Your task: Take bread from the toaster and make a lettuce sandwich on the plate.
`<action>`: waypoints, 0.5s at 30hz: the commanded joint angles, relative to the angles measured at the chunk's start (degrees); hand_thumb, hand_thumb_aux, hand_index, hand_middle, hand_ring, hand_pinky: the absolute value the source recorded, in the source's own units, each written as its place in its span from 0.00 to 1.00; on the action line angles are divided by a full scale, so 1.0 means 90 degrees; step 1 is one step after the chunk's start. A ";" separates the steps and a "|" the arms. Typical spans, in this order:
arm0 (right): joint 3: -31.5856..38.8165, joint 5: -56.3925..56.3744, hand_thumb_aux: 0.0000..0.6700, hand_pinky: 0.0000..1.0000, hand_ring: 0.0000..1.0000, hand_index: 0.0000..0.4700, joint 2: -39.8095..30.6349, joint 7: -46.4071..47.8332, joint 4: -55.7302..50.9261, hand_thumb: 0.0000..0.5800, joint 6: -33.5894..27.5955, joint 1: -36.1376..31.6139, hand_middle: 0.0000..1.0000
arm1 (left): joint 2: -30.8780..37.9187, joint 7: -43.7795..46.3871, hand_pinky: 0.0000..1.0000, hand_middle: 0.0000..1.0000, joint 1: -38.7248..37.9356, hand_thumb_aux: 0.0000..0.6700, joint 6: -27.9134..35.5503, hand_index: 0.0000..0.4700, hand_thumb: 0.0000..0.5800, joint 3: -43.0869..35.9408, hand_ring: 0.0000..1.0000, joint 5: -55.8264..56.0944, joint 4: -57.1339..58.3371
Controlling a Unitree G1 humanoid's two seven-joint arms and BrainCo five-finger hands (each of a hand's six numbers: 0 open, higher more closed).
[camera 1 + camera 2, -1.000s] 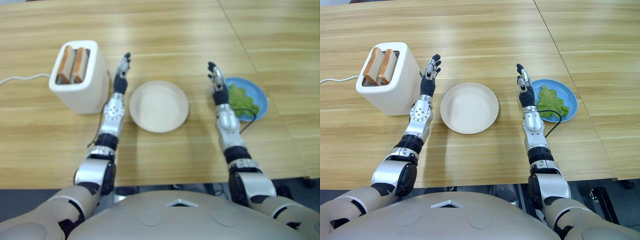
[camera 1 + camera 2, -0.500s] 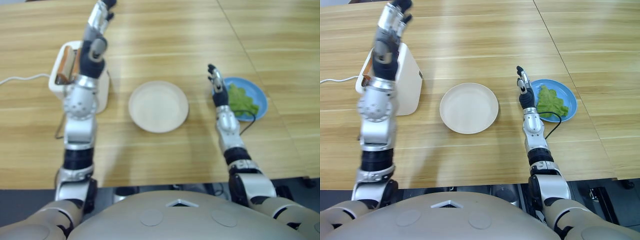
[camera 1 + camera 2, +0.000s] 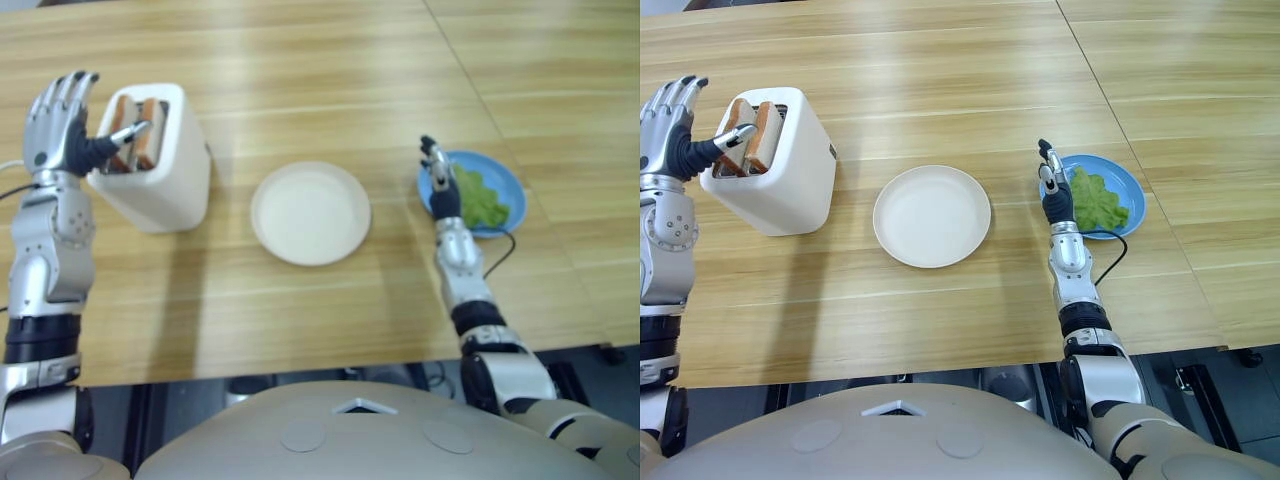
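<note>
A white toaster (image 3: 775,180) stands at the left of the wooden table with two slices of bread (image 3: 750,133) sticking up from its slots. My left hand (image 3: 62,125) is raised just left of the toaster, fingers spread open, thumb close to the bread, holding nothing. An empty cream plate (image 3: 931,215) lies in the middle. A blue plate (image 3: 1108,184) with green lettuce (image 3: 1095,200) sits at the right. My right hand (image 3: 1052,183) stands upright at the blue plate's left rim, fingers straight and empty.
A white power cord (image 3: 8,166) runs off to the left from the toaster. A thin black cable (image 3: 1108,262) loops on the table beside my right forearm. A seam between two tabletops (image 3: 1110,110) runs behind the blue plate.
My left arm swung from beside the cream plate, up over the toaster, and down to the toaster's left side. The right hand stayed by the blue plate. The view shifted slightly.
</note>
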State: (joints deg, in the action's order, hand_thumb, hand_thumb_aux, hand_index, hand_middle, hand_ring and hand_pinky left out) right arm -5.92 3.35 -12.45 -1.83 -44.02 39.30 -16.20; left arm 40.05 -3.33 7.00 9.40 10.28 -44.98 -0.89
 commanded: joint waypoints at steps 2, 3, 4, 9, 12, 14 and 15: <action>-0.0219 -0.0186 0.00 0.00 0.00 0.00 -0.0140 0.0010 0.0030 0.00 -0.0120 0.0147 0.00 | 0.0158 -0.0052 0.00 0.00 0.0009 0.00 0.0523 0.00 0.00 0.0026 0.00 -0.0129 0.0492; -0.0230 -0.0189 0.00 0.00 0.00 0.00 -0.0146 0.0009 0.0014 0.00 -0.0124 0.0154 0.00 | 0.0181 -0.0069 0.00 0.00 0.0020 0.00 0.0641 0.00 0.00 0.0061 0.00 -0.0123 0.0584; -0.0236 -0.0189 0.00 0.00 0.00 0.00 -0.0146 0.0010 0.0004 0.00 -0.0123 0.0162 0.00 | 0.0192 -0.0092 0.00 0.00 0.0028 0.00 0.0712 0.00 0.00 0.0091 0.00 -0.0092 0.0639; -0.0230 -0.0178 0.00 0.00 0.00 0.00 -0.0121 0.0002 0.0025 0.00 -0.0129 0.0199 0.00 | 0.0255 -0.0132 0.00 0.00 0.0068 0.00 0.0993 0.00 0.00 0.0008 0.00 -0.0086 0.0755; -0.0220 -0.0171 0.00 0.00 0.00 0.00 -0.0102 -0.0001 0.0045 0.00 -0.0138 0.0205 0.00 | 0.0253 -0.0129 0.00 0.00 0.0092 0.00 0.1076 0.00 0.00 -0.0171 0.00 -0.0132 0.0882; -0.0214 -0.0165 0.00 0.00 0.00 0.00 -0.0094 0.0000 0.0054 0.00 -0.0138 0.0208 0.00 | 0.0208 -0.0116 0.00 0.00 0.0095 0.00 0.1081 0.00 0.00 -0.0303 0.00 -0.0139 0.0886; -0.0213 -0.0163 0.00 0.00 0.00 0.00 -0.0092 0.0001 0.0059 0.00 -0.0140 0.0213 0.00 | 0.0180 -0.0107 0.00 0.00 0.0099 0.00 0.1084 0.00 0.00 -0.0375 0.00 -0.0150 0.0872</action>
State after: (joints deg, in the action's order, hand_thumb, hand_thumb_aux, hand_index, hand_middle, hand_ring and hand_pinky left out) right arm -7.57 2.39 -13.54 -1.83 -44.02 39.07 -14.76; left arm 41.82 -4.96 7.96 18.78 8.96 -45.76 6.20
